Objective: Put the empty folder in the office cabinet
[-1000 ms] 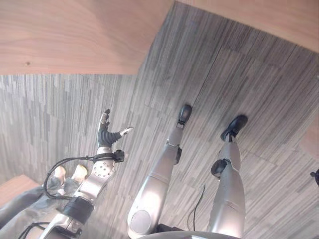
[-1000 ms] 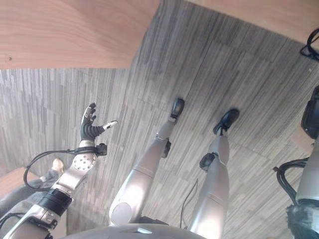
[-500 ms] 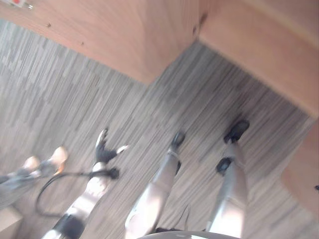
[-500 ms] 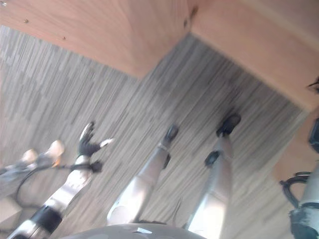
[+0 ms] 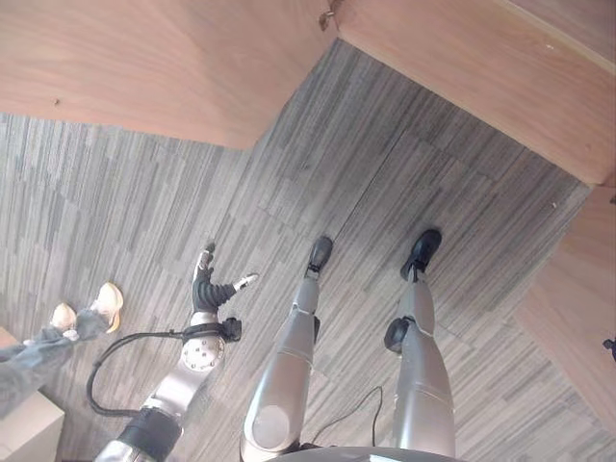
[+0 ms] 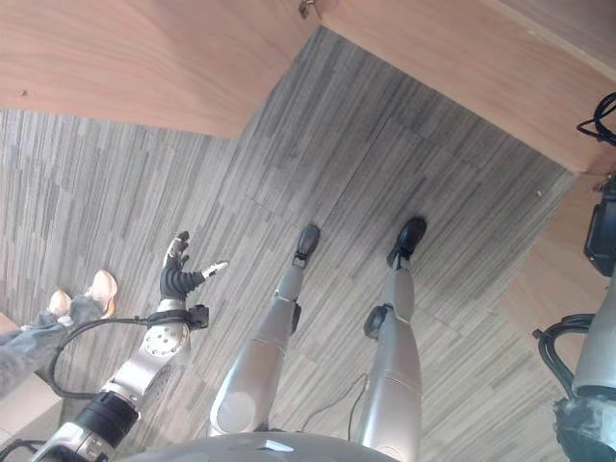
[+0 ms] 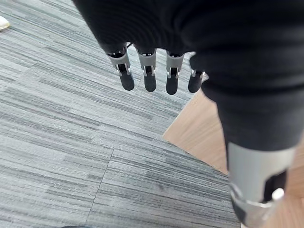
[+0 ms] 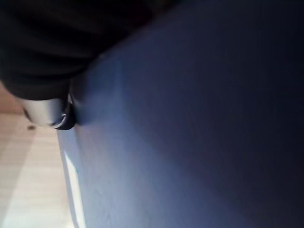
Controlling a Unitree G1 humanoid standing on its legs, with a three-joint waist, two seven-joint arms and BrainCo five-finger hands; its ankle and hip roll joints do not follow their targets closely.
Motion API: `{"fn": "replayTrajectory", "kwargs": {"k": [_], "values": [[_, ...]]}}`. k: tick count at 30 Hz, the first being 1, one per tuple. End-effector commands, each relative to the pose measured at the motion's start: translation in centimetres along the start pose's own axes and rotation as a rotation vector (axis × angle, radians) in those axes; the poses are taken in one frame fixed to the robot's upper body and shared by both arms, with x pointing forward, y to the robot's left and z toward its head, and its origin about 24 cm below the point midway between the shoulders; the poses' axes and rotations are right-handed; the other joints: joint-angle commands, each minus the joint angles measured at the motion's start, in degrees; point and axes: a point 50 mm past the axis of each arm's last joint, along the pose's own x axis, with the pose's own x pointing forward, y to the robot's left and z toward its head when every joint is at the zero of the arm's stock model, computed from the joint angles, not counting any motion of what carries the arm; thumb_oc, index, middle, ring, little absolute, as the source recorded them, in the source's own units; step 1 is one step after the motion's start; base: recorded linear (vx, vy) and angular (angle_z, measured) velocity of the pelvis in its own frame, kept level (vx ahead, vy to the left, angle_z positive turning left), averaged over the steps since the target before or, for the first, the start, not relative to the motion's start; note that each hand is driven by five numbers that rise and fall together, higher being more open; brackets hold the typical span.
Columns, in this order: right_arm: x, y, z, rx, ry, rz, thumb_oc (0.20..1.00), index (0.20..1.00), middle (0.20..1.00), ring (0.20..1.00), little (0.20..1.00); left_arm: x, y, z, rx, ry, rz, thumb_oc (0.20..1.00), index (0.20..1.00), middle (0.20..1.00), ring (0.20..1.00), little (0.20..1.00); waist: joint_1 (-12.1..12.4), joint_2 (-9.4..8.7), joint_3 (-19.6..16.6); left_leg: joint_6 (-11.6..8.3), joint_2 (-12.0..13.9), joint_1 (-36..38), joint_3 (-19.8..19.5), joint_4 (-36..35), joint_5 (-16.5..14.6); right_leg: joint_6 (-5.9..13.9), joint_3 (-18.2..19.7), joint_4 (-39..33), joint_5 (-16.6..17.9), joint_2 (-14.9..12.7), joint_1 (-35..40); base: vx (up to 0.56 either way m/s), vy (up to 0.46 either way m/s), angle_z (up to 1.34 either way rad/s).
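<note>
One flat dark blue folder (image 8: 199,123) lies against the right robot hand (image 8: 45,111), grip unclear; left robot hand (image 7: 156,71) hangs spread over grey striped floor (image 5: 115,212).

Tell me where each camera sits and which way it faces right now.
Left eye view: on the head, looking down at the grey carpet and wooden cabinet; left hand open.
Right eye view: beside it, same scene; a person's shoes at its left.
Left wrist view: along the left hand's straight fingers to the carpet.
Right wrist view: pressed close against the blue folder; thumb at its edge.
Shared: carpet and left hand.
</note>
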Motion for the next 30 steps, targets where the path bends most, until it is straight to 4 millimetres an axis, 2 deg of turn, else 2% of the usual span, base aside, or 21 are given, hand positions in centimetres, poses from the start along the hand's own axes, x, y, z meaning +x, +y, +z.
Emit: {"fn": "replayTrajectory", "kwargs": {"k": [1,7,10,13,17,19,24,30], "values": [[-0.1,0.8,5.5,0.009,-0.228,0.02,0.2,0.2,0.2,0.2,0.2,0.3,-0.1,2.2,0.009,-0.108,0.003,1.0,1.0,1.0,1.0,1.0,1.7,4.7,1.57,0.33,2.38,8.87,-2.77,-4.4,-3.93,7.49,-2.92,2.4,-10.44,-0.15,0.62,0.0,0.035,-0.04],[0.3,-0.3,5.9,0.024,-0.225,-0.08,0.2,0.2,0.2,0.2,0.2,0.2,-0.4,2.1,0.004,-0.105,0.01,1.0,1.0,1.0,1.0,1.0,1.4,5.36,0.45,-0.09,1.55,8.5,-2.76,-4.4,-3.51,7.44,-2.59,1.02,-10.53,0.41,1.58,0.01,0.026,-0.04],[0.9,-1.4,6.0,0.057,-0.187,-0.16,0.2,0.2,0.2,0.2,0.2,0.1,-0.5,1.9,0.023,-0.1,0.006,1.0,1.0,1.0,1.0,1.0,1.28,6.32,-0.52,-0.03,0.69,8.56,-2.94,-4.4,-3.35,7.34,-1.77,0.55,-10.75,0.46,2.33,0.02,0.05,0.0],[0.9,-1.4,5.7,0.11,-0.144,-0.165,0.2,0.2,0.2,0.2,0.2,0.1,-0.5,2.0,0.027,-0.103,0.008,1.0,1.0,1.0,1.0,1.0,1.22,6.79,-1.07,-0.22,0.25,8.36,-3.07,-4.4,-3.36,7.37,-1.25,0.51,-10.9,0.25,2.52,0.02,0.018,0.01],[0.2,-0.1,5.7,0.192,-0.111,-0.106,0.2,0.2,0.2,0.2,0.2,0.2,-0.3,2.2,0.015,-0.112,0.015,1.0,1.0,1.0,1.0,1.0,1.38,7.57,-2.07,-0.59,0.05,8.18,-3.4,-4.4,-3.54,7.41,-0.04,0.58,-12.18,0.26,2.54,0.07,0.003,-0.01],[-0.7,1.2,5.9,0.215,-0.121,-0.053,0.2,0.2,0.2,0.2,0.2,0.1,-0.3,2.0,0.001,-0.104,0.017,1.0,1.0,1.0,1.0,1.0,1.78,8.03,-2.39,-0.87,-0.09,8.02,-3.36,-4.4,-3.35,7.24,0.39,1.63,-13.05,0.07,1.89,0.01,-0.002,-0.02],[-1.5,2.7,5.9,0.218,-0.109,0.028,0.2,0.2,0.2,0.2,0.2,0.2,-0.3,1.9,-0.012,-0.097,0.009,1.0,1.0,1.0,1.0,1.0,2.29,8.47,-2.92,-1.02,0.18,8.05,-3.21,-4.4,-3.92,7.02,0.85,4.12,-14.47,-0.22,0.4,0.03,0.003,-0.06],[-2.8,5.2,6.2,0.183,-0.092,0.253,0.2,0.2,0.2,0.2,0.2,0.3,0.1,2.2,-0.039,-0.113,-0.002,1.0,1.0,1.0,1.0,1.0,2.45,8.36,-3.02,-1.08,0.67,7.95,-3.09,-4.4,-3.97,6.74,1.92,8.72,-16.28,-0.74,-2.63,0.0,0.0,-0.01]]}}
